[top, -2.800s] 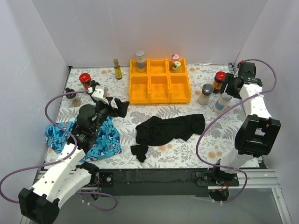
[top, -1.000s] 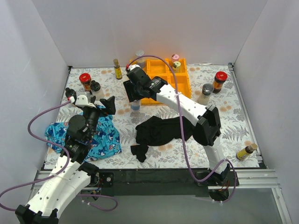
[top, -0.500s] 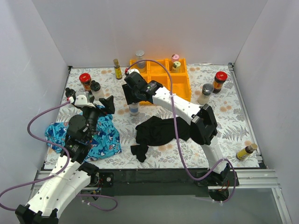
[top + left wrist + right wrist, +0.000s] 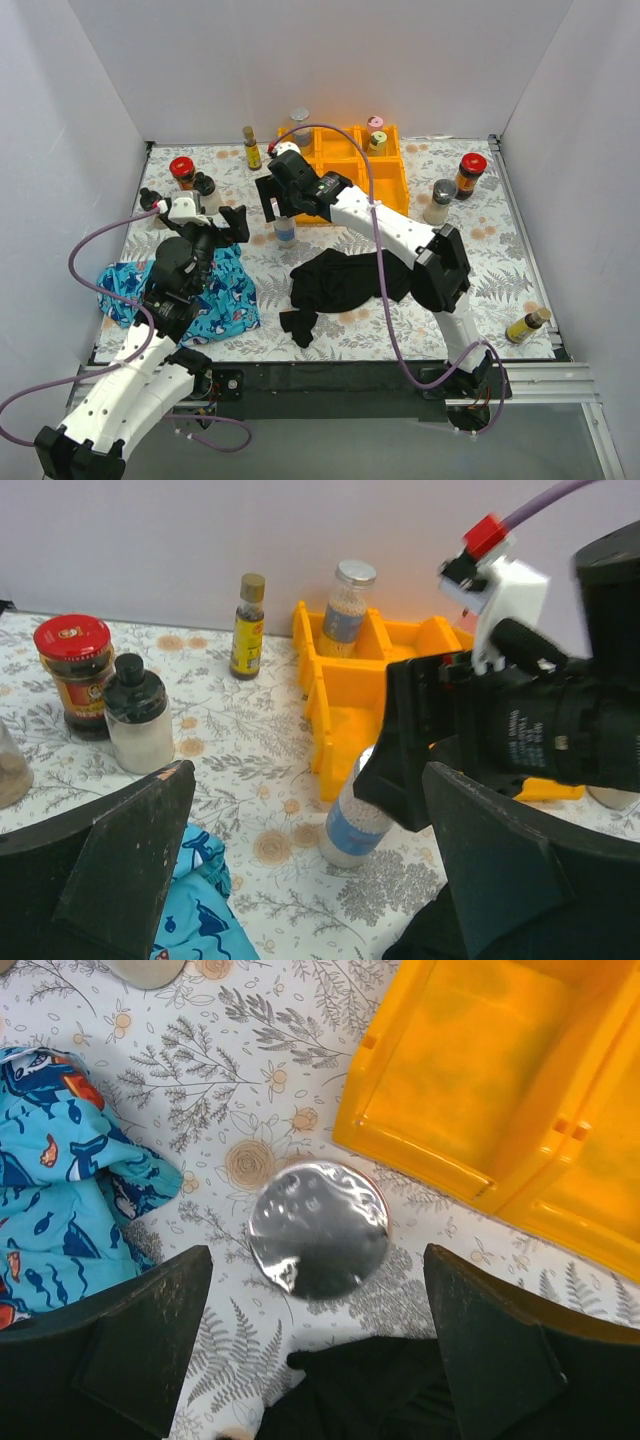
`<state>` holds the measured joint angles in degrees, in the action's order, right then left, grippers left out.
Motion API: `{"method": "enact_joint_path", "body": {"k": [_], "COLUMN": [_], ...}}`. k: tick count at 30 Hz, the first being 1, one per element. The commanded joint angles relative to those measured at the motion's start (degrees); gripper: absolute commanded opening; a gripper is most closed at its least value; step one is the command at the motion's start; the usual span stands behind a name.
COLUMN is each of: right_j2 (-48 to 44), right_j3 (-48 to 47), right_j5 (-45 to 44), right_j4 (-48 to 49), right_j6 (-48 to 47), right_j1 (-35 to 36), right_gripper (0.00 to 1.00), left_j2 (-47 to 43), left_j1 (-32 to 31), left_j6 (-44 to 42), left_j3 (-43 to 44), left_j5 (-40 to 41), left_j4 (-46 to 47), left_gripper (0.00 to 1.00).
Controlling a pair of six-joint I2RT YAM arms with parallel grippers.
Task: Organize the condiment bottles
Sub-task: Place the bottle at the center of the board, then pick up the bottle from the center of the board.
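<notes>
The right end effector [image 4: 315, 1260] hangs with its fingers spread wide, directly over a clear glass jar with a silver lid and blue label [image 4: 286, 232]. The jar stands upright on the floral table [image 4: 500, 280], left of centre and toward the far edge, just beside the orange plastic tray [image 4: 392, 180]. The left end effector [image 4: 305, 780], near the left edge, is also spread and holds nothing. A red-lidded dark jar [image 4: 182, 172] and a black-capped bottle [image 4: 205, 190] stand together by the far left corner.
</notes>
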<state>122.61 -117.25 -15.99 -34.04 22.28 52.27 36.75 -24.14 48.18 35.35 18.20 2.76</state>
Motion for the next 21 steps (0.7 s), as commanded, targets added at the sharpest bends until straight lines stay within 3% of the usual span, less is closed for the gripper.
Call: {"method": "enact_joint_path", "body": {"k": [1,4,8,12,15,21], "right_j2": [-12.6,-21.9,-35.7,-49.5,-58.3,-68.2], "right_j3": [4.8,12.5,31.9,42.1,50.1,57.8], "right_j5": [-2.2,-3.0,-4.5,-6.6,-5.4,-7.1], "right_j4": [2.8,3.8,9.4,13.7,19.3,23.3], "right_j6": [-1.5,-0.8,0.9,1.1,1.0,0.0], "right_j1": [0.3,0.3,0.4,0.3,0.3,0.3], "right_gripper": [0.95,0.95,0.95,0.95,0.95,0.96], "left_j2": [3.1,7.7,12.0,14.5,18.4,24.0], "left_j1": [-0.2,-0.2,-0.2,-0.2,-0.2,-1.4], "left_j6": [-0.4,-0.1,0.1,-0.1,-0.5,-1.2], "left_j3": [5.3,8.8,12.5,11.5,11.0,7.4], "left_j5": [-1.8,-2.5,-3.4,-5.4,-1.9,-4.6], "left_j4": [-4.0,-7.9,-8.9,-3.3,-0.8,7.8], "left_gripper": [0.98,0.98,0.95,0.92,0.88,0.91]}}
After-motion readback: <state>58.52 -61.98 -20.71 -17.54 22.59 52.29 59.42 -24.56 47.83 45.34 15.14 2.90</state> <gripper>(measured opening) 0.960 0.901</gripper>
